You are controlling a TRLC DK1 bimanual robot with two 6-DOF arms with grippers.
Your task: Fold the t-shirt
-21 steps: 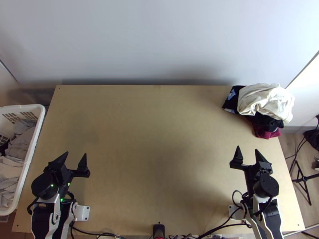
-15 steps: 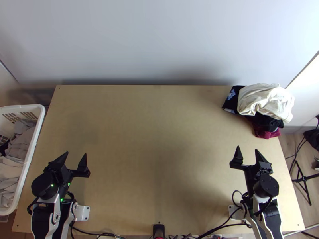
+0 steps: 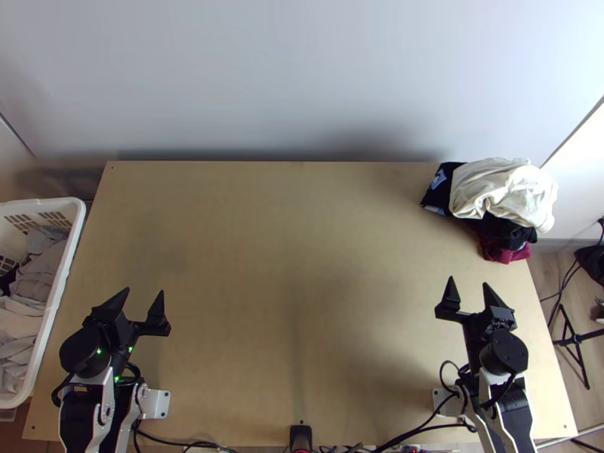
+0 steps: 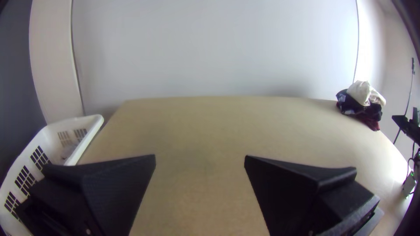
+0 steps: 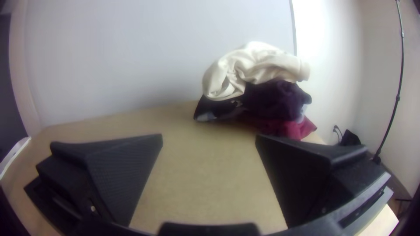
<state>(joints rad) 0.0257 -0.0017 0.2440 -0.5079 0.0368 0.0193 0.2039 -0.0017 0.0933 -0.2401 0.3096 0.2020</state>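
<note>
Left claw and right claw stand spread. The t-shirt may be the cream cloth bunched on the dark pile, worktop's far right; overlapping layers could snag and drag along.

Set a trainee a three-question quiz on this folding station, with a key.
1. True or false: the left gripper and the right gripper are both open.

2. Multiple choice: what colour is the garment on top of the clothes pile?
a) maroon
b) black
c) cream

3. Fill in the blank: in the top view, the white basket stands at the ____ side of the table.

Key: 1 true; 2 c; 3 left
</note>
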